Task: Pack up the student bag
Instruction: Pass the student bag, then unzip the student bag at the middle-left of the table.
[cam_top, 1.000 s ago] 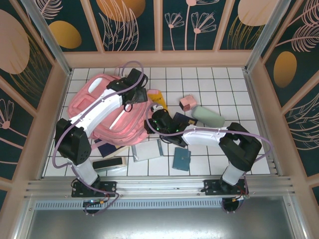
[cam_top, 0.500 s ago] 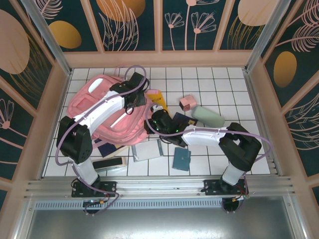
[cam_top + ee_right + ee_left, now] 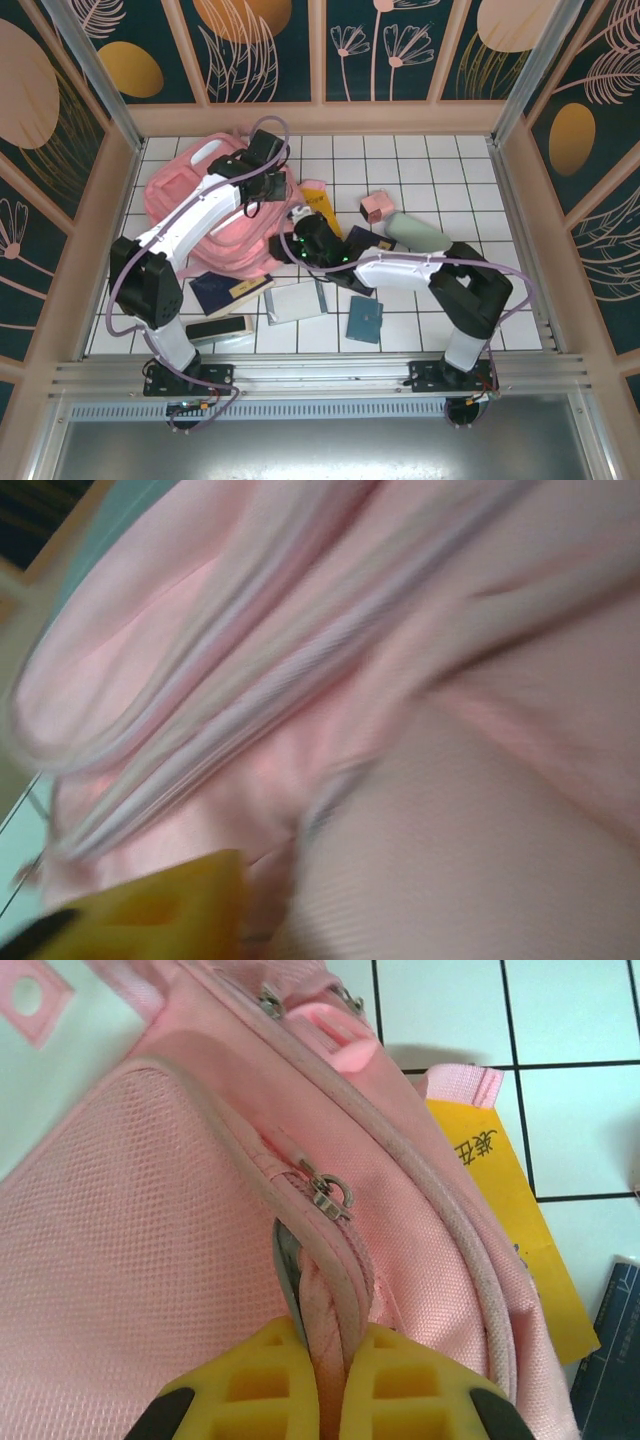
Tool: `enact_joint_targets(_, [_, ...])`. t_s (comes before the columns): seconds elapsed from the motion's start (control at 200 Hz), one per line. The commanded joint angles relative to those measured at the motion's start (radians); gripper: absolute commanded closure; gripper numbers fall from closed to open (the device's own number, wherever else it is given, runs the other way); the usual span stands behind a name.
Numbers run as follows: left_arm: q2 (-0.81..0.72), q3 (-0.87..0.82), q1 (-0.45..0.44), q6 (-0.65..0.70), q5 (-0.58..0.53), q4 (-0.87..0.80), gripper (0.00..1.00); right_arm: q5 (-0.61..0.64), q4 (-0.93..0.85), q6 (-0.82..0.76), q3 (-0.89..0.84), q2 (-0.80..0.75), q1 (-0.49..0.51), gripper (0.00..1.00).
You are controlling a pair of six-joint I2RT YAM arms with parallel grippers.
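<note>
The student bag (image 3: 190, 205), a big soft pink backpack, lies at the far left of the tiled table. My left gripper (image 3: 268, 196) is at its right edge. In the left wrist view the yellow fingers of that gripper (image 3: 333, 1360) are shut on a fold of the bag (image 3: 150, 1210) along a zip seam, just below a metal zip pull (image 3: 335, 1198). My right gripper (image 3: 296, 243) presses against the bag's near right side. The right wrist view is blurred: one yellow finger (image 3: 150, 905) lies against pink fabric (image 3: 450, 830), and the other is hidden.
A yellow book (image 3: 318, 203) lies half under the bag's right edge. Right of it are a small pink box (image 3: 375, 207) and a mint pouch (image 3: 418, 233). Nearer me lie a dark blue book (image 3: 228, 291), a grey notebook (image 3: 296, 301), a blue notebook (image 3: 365, 319) and a black-and-cream case (image 3: 215, 329).
My left gripper has closed on the bag's seam, and the bag's near edge has moved farther from me, uncovering the dark blue book. My right gripper has shifted slightly left and farther.
</note>
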Motion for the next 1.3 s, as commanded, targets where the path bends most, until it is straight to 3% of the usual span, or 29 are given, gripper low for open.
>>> enact_joint_targets(0.0, [-0.111, 0.022, -0.040, 0.135, 0.189, 0.169, 1.00, -0.106, 0.057, -0.142, 0.072, 0.028, 0.079, 0.18])
enact_joint_targets(0.155, [-0.231, -0.115, -0.039, 0.276, 0.225, 0.248, 1.00, -0.127, 0.190, -0.186, -0.074, -0.098, 0.087, 0.07])
enact_joint_targets(0.35, [-0.388, -0.352, -0.039, 0.413, 0.114, 0.374, 1.00, -0.110, 0.264, -0.239, -0.264, -0.351, 0.069, 0.11])
enact_joint_targets(0.525, [-0.496, -0.510, -0.039, 0.536, 0.172, 0.482, 1.00, -0.196, 0.189, -0.243, -0.309, -0.563, -0.062, 0.13])
enact_joint_targets(0.616, [-0.524, -0.556, -0.039, 0.584, 0.206, 0.502, 1.00, -0.118, 0.176, -0.337, -0.321, -0.609, -0.118, 0.11])
enact_joint_targets(0.791, [-0.584, -0.622, -0.039, 0.611, 0.236, 0.577, 1.00, -0.167, -0.049, -0.608, -0.200, -0.559, -0.204, 0.13])
enact_joint_targets(0.861, [-0.601, -0.630, -0.039, 0.619, 0.241, 0.599, 1.00, -0.301, -0.083, -0.734, -0.181, -0.543, -0.252, 0.28])
enact_joint_targets(0.891, [-0.609, -0.648, -0.039, 0.621, 0.244, 0.608, 1.00, -0.316, -0.095, -0.762, -0.171, -0.533, -0.276, 0.30])
enact_joint_targets(1.001, [-0.633, -0.668, -0.039, 0.629, 0.266, 0.623, 1.00, -0.462, -0.068, -0.797, -0.179, -0.479, -0.437, 0.28])
enact_joint_targets(1.086, [-0.654, -0.674, -0.039, 0.636, 0.305, 0.628, 1.00, -0.570, -0.150, -0.930, -0.150, -0.414, -0.509, 0.28])
enact_joint_targets(1.221, [-0.667, -0.674, -0.039, 0.635, 0.335, 0.624, 1.00, -0.622, -0.265, -1.094, -0.102, -0.280, -0.565, 0.35])
enact_joint_targets(1.296, [-0.676, -0.685, -0.039, 0.635, 0.321, 0.633, 1.00, -0.643, -0.210, -1.118, -0.147, -0.245, -0.578, 0.39])
